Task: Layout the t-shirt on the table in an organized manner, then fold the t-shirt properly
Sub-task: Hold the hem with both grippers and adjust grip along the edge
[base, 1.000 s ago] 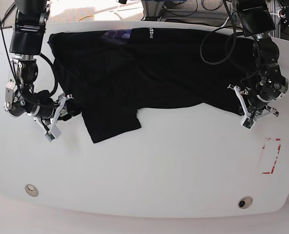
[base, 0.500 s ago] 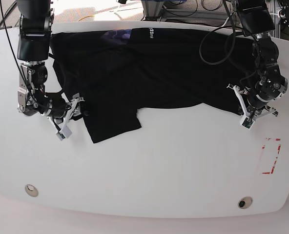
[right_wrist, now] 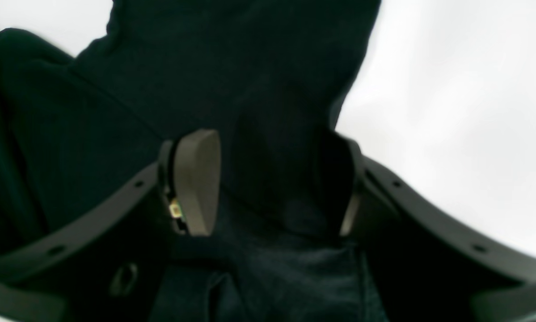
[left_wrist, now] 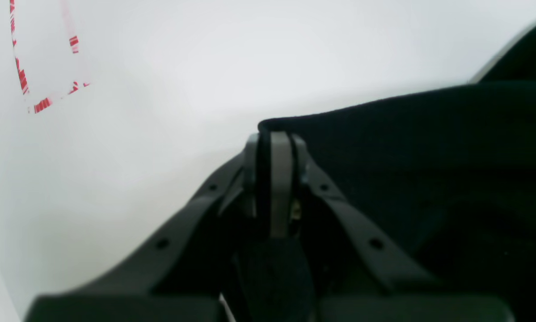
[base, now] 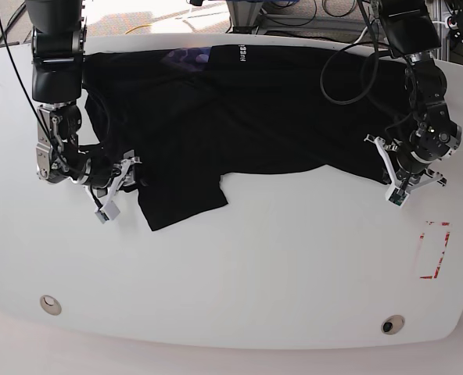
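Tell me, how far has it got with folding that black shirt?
Still early. The t-shirt is spread across the far side of the table but lies rumpled, one flap doubled toward the front. In hand: the left gripper is shut on the shirt's edge, and the right gripper stands open around cloth at the other side. Left: flattening it out, then all the folding.

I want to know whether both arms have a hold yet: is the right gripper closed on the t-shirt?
No: in the right wrist view the right gripper has its jaws apart, with the t-shirt lying loose between them.
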`<control>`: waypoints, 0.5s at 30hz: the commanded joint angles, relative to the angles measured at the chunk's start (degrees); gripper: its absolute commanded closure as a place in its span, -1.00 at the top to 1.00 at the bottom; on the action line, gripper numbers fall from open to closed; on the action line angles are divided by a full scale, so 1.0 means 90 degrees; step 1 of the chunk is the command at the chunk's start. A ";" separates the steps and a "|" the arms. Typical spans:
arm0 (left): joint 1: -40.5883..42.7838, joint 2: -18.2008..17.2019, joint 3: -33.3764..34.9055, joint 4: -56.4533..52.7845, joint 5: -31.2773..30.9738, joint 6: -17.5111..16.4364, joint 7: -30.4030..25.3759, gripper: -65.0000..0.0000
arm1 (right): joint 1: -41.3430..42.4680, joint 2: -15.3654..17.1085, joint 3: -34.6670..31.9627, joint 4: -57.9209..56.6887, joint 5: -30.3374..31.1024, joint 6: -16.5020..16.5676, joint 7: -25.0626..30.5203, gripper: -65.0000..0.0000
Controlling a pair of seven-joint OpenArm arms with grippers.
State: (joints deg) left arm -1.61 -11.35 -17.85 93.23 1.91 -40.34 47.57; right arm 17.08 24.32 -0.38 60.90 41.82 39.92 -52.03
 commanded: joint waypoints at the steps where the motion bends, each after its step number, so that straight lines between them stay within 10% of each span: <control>1: -0.0100 -0.0072 -0.0015 0.0137 -0.0042 0.0037 -0.0094 -1.00 | 0.0100 -0.0030 0.0018 0.0056 0.0027 0.0009 0.0023 0.05; 15: -0.0100 -0.0072 -0.0015 0.0137 -0.0042 0.0037 -0.0094 -1.00 | 0.0129 -0.0050 0.0018 0.0036 0.0017 0.0009 0.0023 0.06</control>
State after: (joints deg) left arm -1.61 -11.29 -17.82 93.23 1.89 -40.34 47.55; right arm 17.04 23.05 -0.38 60.73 42.04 39.94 -51.42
